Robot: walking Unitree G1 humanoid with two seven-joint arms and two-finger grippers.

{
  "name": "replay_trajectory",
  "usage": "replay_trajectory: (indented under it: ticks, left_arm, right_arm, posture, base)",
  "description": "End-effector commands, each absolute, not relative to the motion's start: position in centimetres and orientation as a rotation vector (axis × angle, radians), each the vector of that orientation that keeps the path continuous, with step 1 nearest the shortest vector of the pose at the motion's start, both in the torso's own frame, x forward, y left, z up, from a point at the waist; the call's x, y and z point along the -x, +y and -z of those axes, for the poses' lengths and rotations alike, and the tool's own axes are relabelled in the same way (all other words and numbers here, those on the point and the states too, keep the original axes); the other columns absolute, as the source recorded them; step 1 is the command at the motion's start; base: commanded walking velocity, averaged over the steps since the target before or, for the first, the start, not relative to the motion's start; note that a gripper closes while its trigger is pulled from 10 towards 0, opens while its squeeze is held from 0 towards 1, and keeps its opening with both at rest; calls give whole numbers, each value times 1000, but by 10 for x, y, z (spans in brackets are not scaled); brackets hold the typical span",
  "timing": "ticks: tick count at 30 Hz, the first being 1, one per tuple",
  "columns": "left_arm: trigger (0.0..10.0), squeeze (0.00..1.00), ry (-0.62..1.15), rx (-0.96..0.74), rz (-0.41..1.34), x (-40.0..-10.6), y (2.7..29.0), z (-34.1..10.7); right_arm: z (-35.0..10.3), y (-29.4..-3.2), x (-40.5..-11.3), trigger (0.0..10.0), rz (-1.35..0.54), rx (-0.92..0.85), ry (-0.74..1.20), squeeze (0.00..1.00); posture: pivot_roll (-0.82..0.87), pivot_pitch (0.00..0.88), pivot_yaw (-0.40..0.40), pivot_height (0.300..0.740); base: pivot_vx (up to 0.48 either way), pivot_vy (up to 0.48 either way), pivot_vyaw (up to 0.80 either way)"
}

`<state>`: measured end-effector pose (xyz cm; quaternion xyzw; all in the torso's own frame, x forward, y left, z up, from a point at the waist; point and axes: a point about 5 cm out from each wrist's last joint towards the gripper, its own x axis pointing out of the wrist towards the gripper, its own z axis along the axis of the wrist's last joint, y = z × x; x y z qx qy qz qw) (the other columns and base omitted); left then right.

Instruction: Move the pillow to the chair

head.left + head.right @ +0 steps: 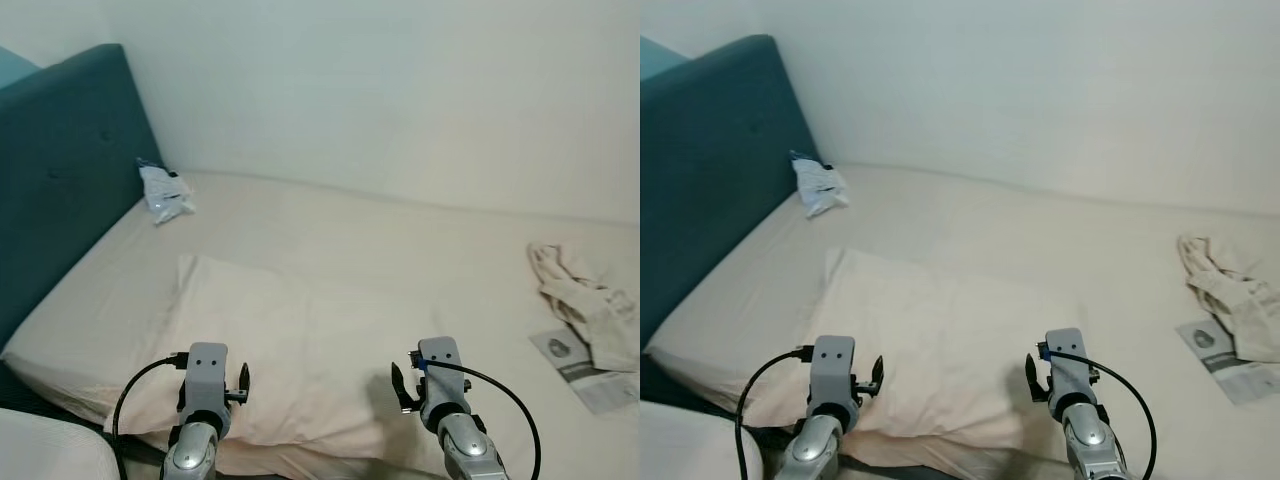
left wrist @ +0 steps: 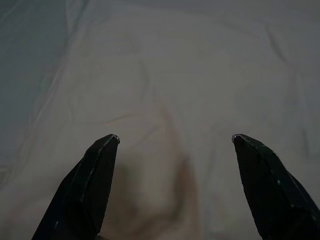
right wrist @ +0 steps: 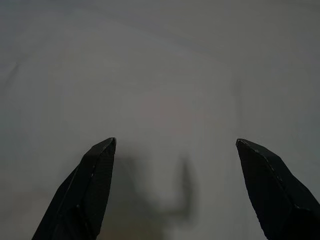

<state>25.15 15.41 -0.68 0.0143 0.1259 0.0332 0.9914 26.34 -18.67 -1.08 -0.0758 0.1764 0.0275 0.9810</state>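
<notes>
Over the near edge of the bed, both grippers are hovering above the pillow. The left gripper (image 2: pixel 175 137) is showing its two black fingers spread wide, nothing between them, pointing down at wrinkled cream fabric. The right gripper (image 3: pixel 175 142) is likewise gaping wide and gripping nothing, its shadow falling on the smooth cloth underneath. In the head views the two silver wrists are sitting side by side, well apart, each with a black cable looping off it.

Directly beneath and ahead of both grippers the cream pillow (image 1: pixel 300 340) is lying flat on the bed (image 1: pixel 400 240), which is covered in a matching cream sheet. Its near edge is just under the wrists, its far corner reaching toward the headboard side.

Left of the left gripper the teal padded headboard (image 1: pixel 60 170) is standing upright. A crumpled white plastic bag (image 1: pixel 163 192) is lying at its far end, near the wall. Far off to the right of the right gripper, a rumpled cream cloth (image 1: pixel 585 300) is lying on the sheet, partly covering a printed paper (image 1: pixel 590 375).
</notes>
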Motion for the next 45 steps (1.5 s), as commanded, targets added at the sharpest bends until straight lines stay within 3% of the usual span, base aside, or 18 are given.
replay_trajectory:
  ticks: [1, 6, 23, 24, 25, 26, 27, 35, 40, 45]
  left_arm:
    - [10000, 0, 288, -36, -82, -249, 160, 11]
    - [10000, 0, 291, -27, -73, -250, 159, 11]
    - [10000, 0, 252, -36, -47, -249, 156, 7]
    - [10000, 0, 251, -36, -45, -249, 156, 7]
    - [10000, 0, 251, -37, -44, -249, 156, 7]
    - [10000, 0, 251, -37, -44, -249, 156, 7]
    - [10000, 0, 252, -38, -42, -249, 155, 7]
    - [10000, 0, 244, -63, -16, -251, 155, 5]
    - [10000, 0, 196, -152, 106, -261, 154, -6]
    - [10000, 0, 168, -217, 178, -266, 162, -15]
  right_arm:
    - [10, -181, -265, 10000, -83, 160, 352, 0]
    - [10, -180, -265, 10000, -84, 160, 354, 0]
    - [8, -177, -267, 10000, -98, 130, 338, 0]
    - [7, -175, -267, 10000, -110, 120, 331, 24]
    - [6, -173, -268, 10000, -122, 109, 321, 933]
    - [6, -173, -268, 10000, -122, 109, 321, 933]
    - [5, -171, -268, 10000, -139, 93, 308, 1000]
    - [-5, -160, -273, 10000, -273, 80, 251, 1000]
    - [-9, -145, -284, 10000, -476, 202, 295, 1000]
    - [-14, -149, -295, 10000, -479, 256, 327, 1000]
  posture:
    - [-9, 67, -7, 740]
    - [-5, 71, -9, 740]
    - [-1, 78, -9, 740]
    - [-2, 77, -9, 740]
    - [-1, 80, -9, 740]
    - [-1, 80, -9, 740]
    - [0, 80, -9, 740]
    - [4, 98, 1, 740]
    - [30, 148, 20, 740]
    - [54, 205, 25, 740]
  base:
    - [0, 0, 0]
    - [0, 376, 0]
    - [0, 0, 0]
    - [0, 0, 0]
    - [0, 0, 0]
    - [0, 0, 0]
    - [0, 0, 0]
    - [0, 0, 0]
    - [0, 0, 0]
    - [0, 0, 0]
